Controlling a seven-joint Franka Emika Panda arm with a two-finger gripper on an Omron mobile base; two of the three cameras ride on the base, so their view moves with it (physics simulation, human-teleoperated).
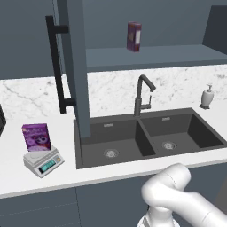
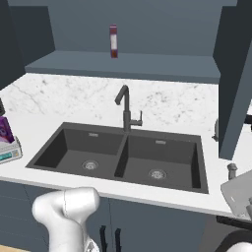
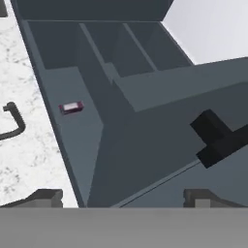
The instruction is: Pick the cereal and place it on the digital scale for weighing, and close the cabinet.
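Note:
The purple cereal box stands upright on the light-grey digital scale at the counter's left end; both also sit at the left edge of the right base view, cereal on scale. The dark blue-grey cabinet is open. Its left door swings out over the sink, and a right door also stands out. My gripper is open and holds nothing. It looks up at a cabinet door whose black bar handle is close by.
A narrow maroon box stands on the cabinet's lower shelf. Below it lie a dark double sink, a black faucet and a soap dispenser at the right. The open left door hangs over the sink's left edge.

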